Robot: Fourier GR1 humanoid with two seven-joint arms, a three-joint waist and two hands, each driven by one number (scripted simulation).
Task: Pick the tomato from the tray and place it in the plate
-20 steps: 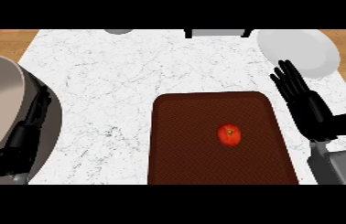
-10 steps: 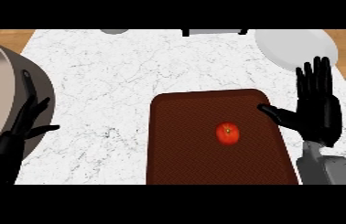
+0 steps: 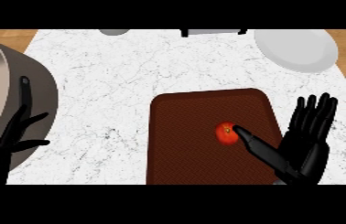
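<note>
- On the brown tray [image 3: 196, 141], right of its middle, sits the tomato [image 3: 225, 133], red with a small stem mark, untouched by any grasp.
- Just beside it, the right hand [image 3: 307, 141] stands over the tray's right edge with fingers straight and spread wide, and its thumb [image 3: 260, 147] stretches left so the tip reaches the tomato's right side; whether it touches I cannot tell.
- This looks like the approach step: the hand is lined up at the fruit but nothing is closed round it yet.
- The next move, as I judge it, calls for bringing the fingers over the tomato to oppose the thumb, closing round it, then lifting and carrying it toward the far right.
- The white plate [image 3: 297, 49] waits there at the counter's far right corner, well apart from the tray.
- At the view's left edge the left hand [image 3: 20, 127] rests open, fingers relaxed.
- The white marbled counter [image 3: 108, 81] carries all of this; two pale things are cut off at its far edge, and wood shows at the far corners.
</note>
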